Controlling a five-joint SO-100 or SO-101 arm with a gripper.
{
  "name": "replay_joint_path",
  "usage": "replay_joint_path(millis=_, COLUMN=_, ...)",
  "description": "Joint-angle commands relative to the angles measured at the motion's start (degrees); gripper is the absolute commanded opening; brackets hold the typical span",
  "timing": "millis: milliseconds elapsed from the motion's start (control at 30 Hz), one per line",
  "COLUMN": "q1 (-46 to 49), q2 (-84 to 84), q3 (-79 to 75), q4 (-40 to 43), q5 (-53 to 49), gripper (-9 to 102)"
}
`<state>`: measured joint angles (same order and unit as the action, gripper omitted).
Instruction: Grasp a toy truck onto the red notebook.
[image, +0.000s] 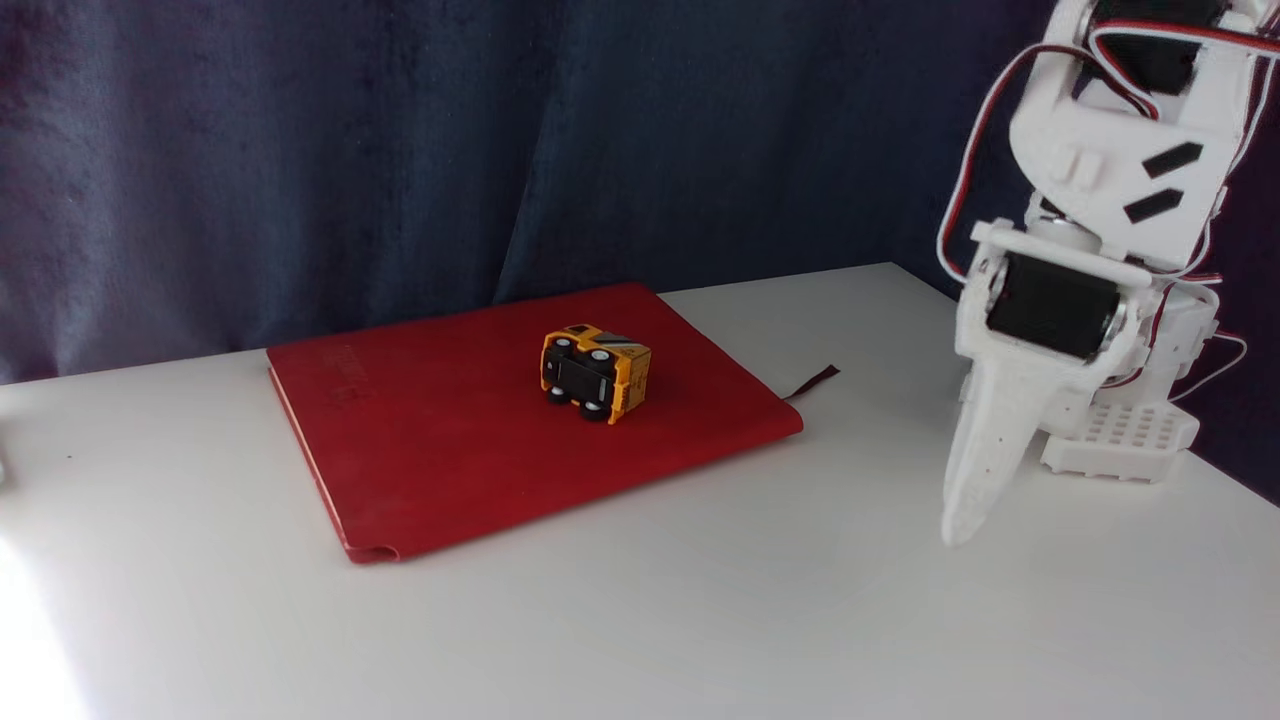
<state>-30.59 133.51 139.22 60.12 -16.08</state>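
The toy truck (595, 373), small and orange-yellow, lies tipped on its side on the red notebook (450, 440), its black underside and white-hubbed wheels facing the camera. The notebook lies flat on the white table, and its thin dark ribbon (815, 381) sticks out at its right corner. My white gripper (968, 525) hangs at the right of the fixed view, pointing down just above the table, well to the right of the notebook and apart from the truck. Its fingers are partly open with nothing between them.
The white table (700, 620) has open room in front of and to the left of the notebook. The arm's white base (1125, 440) stands at the table's right edge. A dark blue curtain (400, 150) hangs behind.
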Motion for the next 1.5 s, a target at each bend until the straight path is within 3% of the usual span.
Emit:
replay_joint_path(millis=0, q1=-0.4, q2=7.6, q3=5.4, q4=-2.3, q5=0.3, gripper=16)
replay_joint_path(millis=467, q1=-0.7, q2=34.5, q3=24.0, q4=-5.4, q5=3.3, gripper=13)
replay_joint_path(millis=833, q1=4.7, q2=46.8, q3=30.6, q4=-2.5, q5=3.7, gripper=11)
replay_joint_path(millis=1033, q1=9.8, q2=59.9, q3=35.4, q4=4.2, q5=3.6, gripper=11)
replay_joint_path(millis=1467, q1=21.2, q2=60.5, q3=35.7, q4=4.7, q5=3.9, gripper=11)
